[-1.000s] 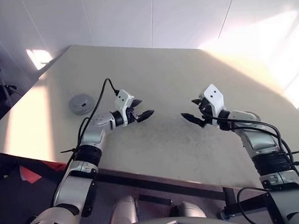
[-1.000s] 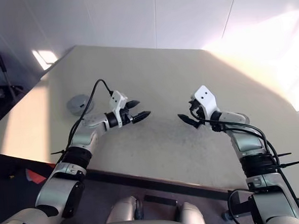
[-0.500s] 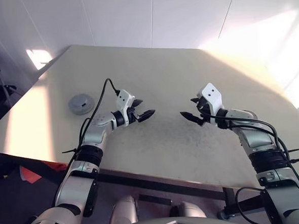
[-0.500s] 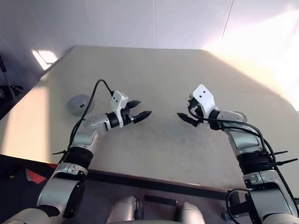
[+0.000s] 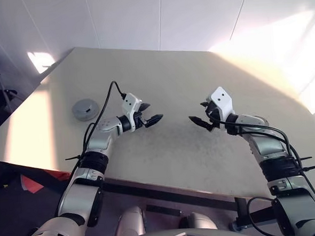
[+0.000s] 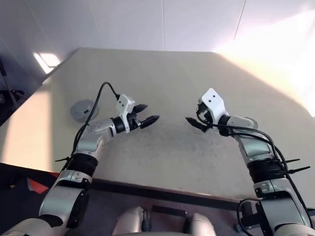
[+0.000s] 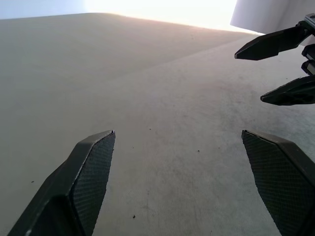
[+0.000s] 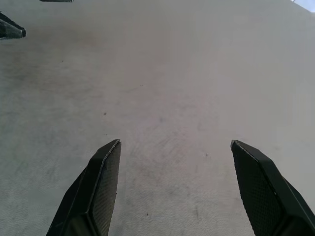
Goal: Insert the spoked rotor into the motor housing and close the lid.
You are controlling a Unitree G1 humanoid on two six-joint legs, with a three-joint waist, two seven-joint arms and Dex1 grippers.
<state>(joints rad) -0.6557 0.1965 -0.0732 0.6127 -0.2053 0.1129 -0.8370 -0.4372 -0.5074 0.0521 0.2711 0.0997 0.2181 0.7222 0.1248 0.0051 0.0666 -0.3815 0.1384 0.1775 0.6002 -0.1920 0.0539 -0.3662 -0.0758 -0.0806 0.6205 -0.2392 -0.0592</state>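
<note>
I find both pincers released and empty: left gripper (image 5: pixel 151 114), right gripper (image 5: pixel 199 121), facing each other mid-frame. The flat grey ribbed metal lid (image 5: pixel 86 108) lies at left on the beige table (image 5: pixel 197 73). I see no rotor or housing; closing prematurely is the risk.

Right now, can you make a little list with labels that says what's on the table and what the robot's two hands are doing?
table: beige, mostly bare
grey disc: flat on the table, off to the robot's left, untouched
left gripper: open, holding nothing, above the table
right gripper: open, holding nothing, above the table
grippers: tips face each other, apart
</note>
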